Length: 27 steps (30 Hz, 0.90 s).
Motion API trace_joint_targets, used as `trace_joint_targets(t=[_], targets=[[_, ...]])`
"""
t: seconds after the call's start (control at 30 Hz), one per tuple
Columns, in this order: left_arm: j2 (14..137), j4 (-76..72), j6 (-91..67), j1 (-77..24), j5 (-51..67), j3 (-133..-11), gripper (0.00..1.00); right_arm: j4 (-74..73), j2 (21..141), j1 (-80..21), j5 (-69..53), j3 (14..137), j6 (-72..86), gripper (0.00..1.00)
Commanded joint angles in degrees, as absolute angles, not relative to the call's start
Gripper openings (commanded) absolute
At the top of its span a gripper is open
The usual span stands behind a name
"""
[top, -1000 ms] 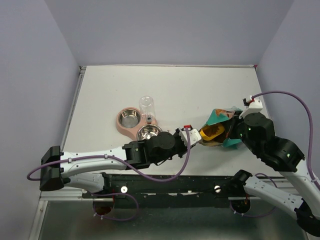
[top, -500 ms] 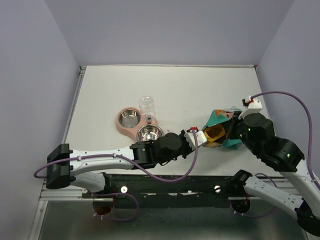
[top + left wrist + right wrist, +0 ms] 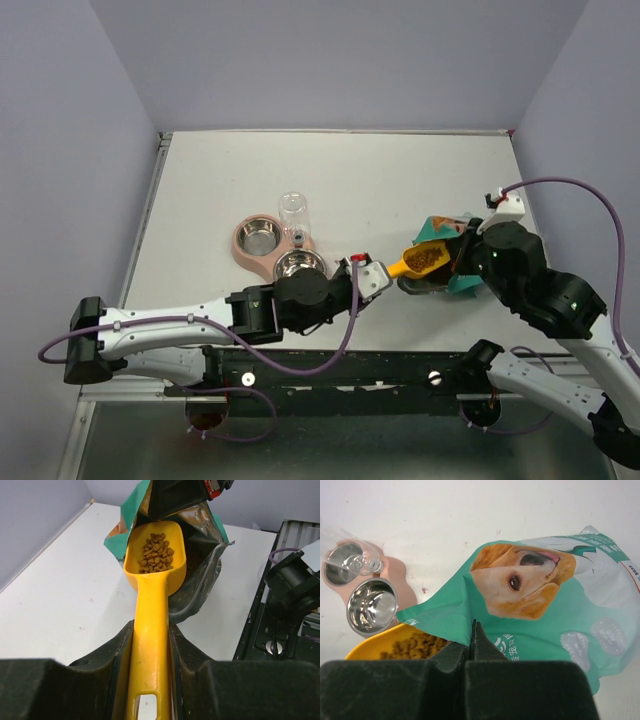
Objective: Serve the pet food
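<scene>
The yellow scoop (image 3: 152, 580) is gripped by its handle between the left jaws, which are closed against both sides of it. The scoop's bowl is held roughly level at the open mouth of the teal-green bag (image 3: 545, 625), just above the bag's lower lip. Its handle points away from the bag.

The pet food (image 3: 156, 553) is carried in that bowl as a loose heap of small brown-orange pellets, kept within the bowl's rim. A brownish mass is seen deeper inside the bag, behind the scoop. It is possibly more kibble, though the left wrist view is too dim there to settle it.

The bag is laid on the white worktop (image 3: 400, 170) with its printed face (a golden dog's head on teal) turned upward. The right jaws are shut, and the bag's upper lip is pinched between them, so that the mouth is held lifted and open over the scoop.

A pink double feeder (image 3: 240, 245) is set on the worktop well apart from the bag, on the side toward which the bag's mouth is turned. Two shiny steel bowls are seated in it, one (image 3: 298, 265) nearer the bag and one (image 3: 259, 236) farther from it. A clear bottle (image 3: 293, 213) is set upside down on the feeder.
</scene>
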State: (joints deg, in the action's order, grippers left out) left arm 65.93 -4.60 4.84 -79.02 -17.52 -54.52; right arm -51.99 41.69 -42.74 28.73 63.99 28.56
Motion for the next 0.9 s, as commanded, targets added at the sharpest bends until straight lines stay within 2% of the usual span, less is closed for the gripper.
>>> trace_joint_targets(t=[0.0, 0.57, 0.87], targets=[[60.13, -5.54, 4.83, -79.45, -20.57, -51.95, 0.0, -52.65, 42.27, -42.71, 32.87, 66.53, 29.71, 0.0], [42.72, 3.51, 3.87, -79.98, -27.42, -45.79, 0.0, -52.21, 45.7, -42.71, 36.83, 68.38, 31.2, 0.0], [41.74, 11.86, 0.36, -79.37, -39.9, -41.4, 0.0, -50.45, 45.35, -42.71, 34.28, 69.43, 29.54, 0.0]])
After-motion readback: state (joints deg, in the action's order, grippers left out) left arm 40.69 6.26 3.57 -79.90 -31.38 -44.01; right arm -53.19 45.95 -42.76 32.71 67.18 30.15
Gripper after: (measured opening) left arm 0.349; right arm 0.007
